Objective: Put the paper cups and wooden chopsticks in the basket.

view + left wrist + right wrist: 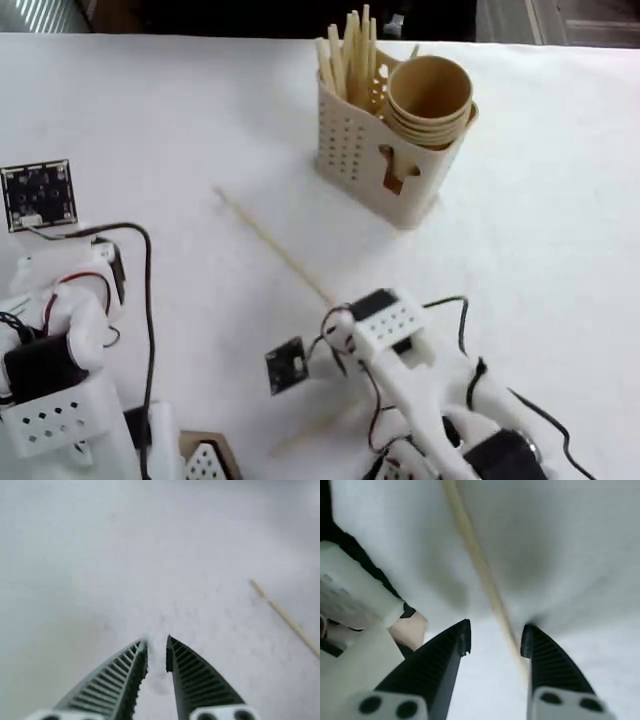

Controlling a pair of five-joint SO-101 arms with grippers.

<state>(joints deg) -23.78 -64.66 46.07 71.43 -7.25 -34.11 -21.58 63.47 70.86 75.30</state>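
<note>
Right wrist view: we've got the right pincer (pixel 496 626) spread open, with a loose chopstick (pixel 480 565) running between its jaws, flat on the surface (pixel 570 555).
Doing it well: we'd go lower, keep the stick centred and squeeze gently so it doesn't roll.
Left pincer (pixel 156 640): barely ajar, empty.
Around: the basket (pixel 350 150) is well apart and already holds paper cups (pixel 430 95) and standing chopsticks (pixel 350 50).
In the way: another chopstick (pixel 270 240) lies between us and the basket.

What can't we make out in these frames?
High view: paper cups nested in the basket; count hidden.
High view: table chopstick runs under an arm; end hidden.
Right wrist view: right tool straddles a blurred stick; contact unclear.
Left wrist view: far chopstick runs off the edge.
</note>
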